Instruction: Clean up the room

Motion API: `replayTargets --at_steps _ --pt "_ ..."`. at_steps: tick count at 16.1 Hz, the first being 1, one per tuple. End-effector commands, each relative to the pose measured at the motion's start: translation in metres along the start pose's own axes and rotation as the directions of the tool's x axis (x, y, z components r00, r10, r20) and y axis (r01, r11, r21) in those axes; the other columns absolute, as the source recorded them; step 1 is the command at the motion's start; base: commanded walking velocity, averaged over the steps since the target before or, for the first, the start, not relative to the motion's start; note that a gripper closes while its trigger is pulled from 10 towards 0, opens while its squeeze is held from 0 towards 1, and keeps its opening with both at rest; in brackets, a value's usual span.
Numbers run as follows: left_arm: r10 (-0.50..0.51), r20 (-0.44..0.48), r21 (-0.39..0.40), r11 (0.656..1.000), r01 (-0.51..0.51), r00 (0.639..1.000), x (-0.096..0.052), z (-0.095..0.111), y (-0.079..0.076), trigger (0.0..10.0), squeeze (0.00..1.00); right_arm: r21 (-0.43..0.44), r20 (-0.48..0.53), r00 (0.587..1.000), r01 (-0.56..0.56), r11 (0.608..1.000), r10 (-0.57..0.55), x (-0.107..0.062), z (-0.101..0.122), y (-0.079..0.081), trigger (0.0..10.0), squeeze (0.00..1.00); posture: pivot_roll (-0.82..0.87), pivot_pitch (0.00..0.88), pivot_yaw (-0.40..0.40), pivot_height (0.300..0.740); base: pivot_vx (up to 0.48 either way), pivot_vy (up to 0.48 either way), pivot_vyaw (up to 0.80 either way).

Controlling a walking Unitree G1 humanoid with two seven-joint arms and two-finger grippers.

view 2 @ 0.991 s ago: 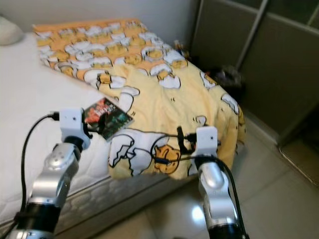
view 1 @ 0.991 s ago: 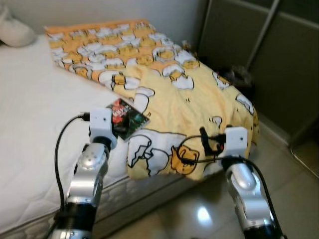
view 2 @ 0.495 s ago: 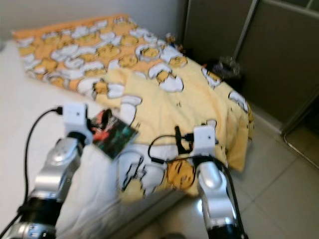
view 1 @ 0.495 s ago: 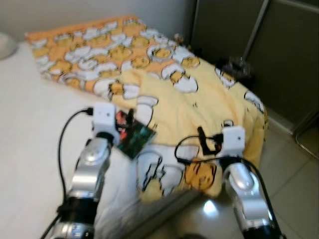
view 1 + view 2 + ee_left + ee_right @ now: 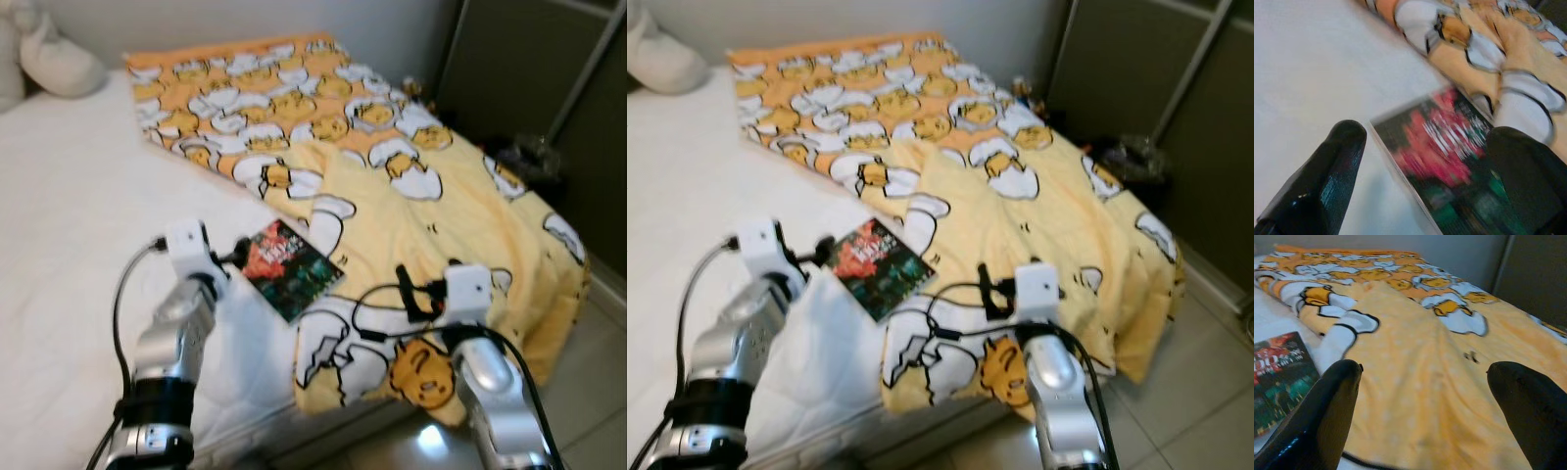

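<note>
Yellow egg-print blanket (image 5: 392, 186) drapes the white bed (image 5: 69, 245) and spills over its foot; a dark red-and-green book (image 5: 292, 269) lies at the blanket's edge; left claw (image 5: 1425, 161) gapes wide over it; right claw (image 5: 1425, 396) hangs open above the blanket.

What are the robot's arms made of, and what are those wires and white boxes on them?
Both arms are shiny silver metal with black joint bands. Each wrist carries a white box with looping black cables. The left tool and right tool each have two glossy, rounded black fingers.
</note>
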State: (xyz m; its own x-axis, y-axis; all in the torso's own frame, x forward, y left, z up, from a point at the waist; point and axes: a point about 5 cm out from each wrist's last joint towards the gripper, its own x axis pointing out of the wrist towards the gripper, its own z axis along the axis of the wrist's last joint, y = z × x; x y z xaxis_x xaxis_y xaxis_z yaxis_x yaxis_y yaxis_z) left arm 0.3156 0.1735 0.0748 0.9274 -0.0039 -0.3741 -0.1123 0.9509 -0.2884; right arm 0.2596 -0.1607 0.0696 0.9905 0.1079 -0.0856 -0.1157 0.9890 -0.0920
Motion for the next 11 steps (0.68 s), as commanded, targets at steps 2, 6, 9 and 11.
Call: replayTargets --at_steps 2,6,9,11 --pt "-0.039 -0.1 -0.163 0.986 0.022 0.994 0.006 -0.011 0.003 10.0 0.0 -0.002 0.018 1.0 0.007 1.0 -0.007 -0.003 0.007 -0.002 10.0 0.0 -0.1 0.01 0.026 0.74 0.0 0.0 0.0" --pt "-0.013 -0.159 -0.264 0.964 -0.03 0.987 0.017 -0.024 0.013 10.0 0.0 0.001 -0.004 1.0 0.001 1.0 -0.001 -0.02 0.006 0.002 10.0 0.0 -0.14 0.106 0.029 0.74 0.0 0.0 0.0" --pt "0.06 -0.166 -0.309 0.945 -0.109 0.984 0.023 -0.025 0.022 10.0 0.0 -0.009 -0.046 0.999 0.003 1.0 -0.004 -0.04 0.002 0.001 10.0 0.0 -0.19 0.163 0.023 0.74 0.0 0.0 0.0" --pt "0.079 -0.169 -0.356 0.925 -0.136 0.982 0.025 -0.028 0.025 10.0 0.0 -0.015 -0.061 0.998 0.008 1.0 -0.009 -0.05 0.003 -0.001 10.0 0.0 -0.21 0.181 0.017 0.74 0.0 0.0 0.0"
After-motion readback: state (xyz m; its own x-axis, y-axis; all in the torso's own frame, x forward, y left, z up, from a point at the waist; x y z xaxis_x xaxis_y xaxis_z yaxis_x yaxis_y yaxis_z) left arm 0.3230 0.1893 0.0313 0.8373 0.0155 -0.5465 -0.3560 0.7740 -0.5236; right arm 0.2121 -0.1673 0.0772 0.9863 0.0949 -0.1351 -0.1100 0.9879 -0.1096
